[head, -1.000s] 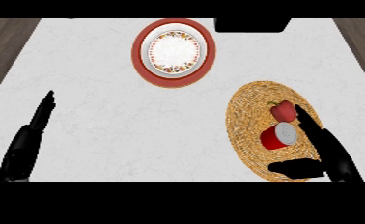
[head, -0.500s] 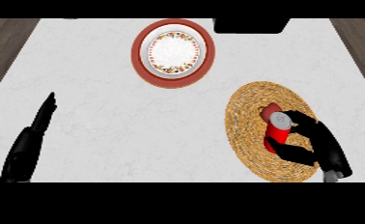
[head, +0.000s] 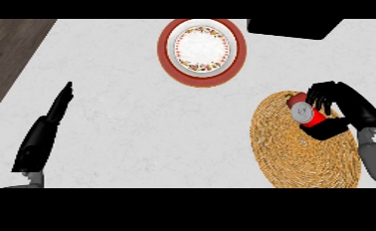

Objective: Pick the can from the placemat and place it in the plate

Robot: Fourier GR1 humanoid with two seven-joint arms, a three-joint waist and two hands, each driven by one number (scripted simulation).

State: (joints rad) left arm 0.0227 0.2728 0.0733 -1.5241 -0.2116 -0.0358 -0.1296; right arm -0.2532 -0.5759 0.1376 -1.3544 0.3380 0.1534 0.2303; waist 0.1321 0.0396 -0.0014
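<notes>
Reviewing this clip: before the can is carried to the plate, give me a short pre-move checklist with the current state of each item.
1. Right robot hand curled round the can: ok.
2. Can lifted off the placemat: cannot tell; it is tilted and still over the mat's upper edge.
3. Plate free to receive the can: ok, nothing lies on it.
4. Counter between mat and plate free of obstacles: ok.
5. Left robot hand out of the way: ok, resting open at the left edge.
6. Dark object at the top edge away from the path: ok, it lies right of the plate.
</notes>
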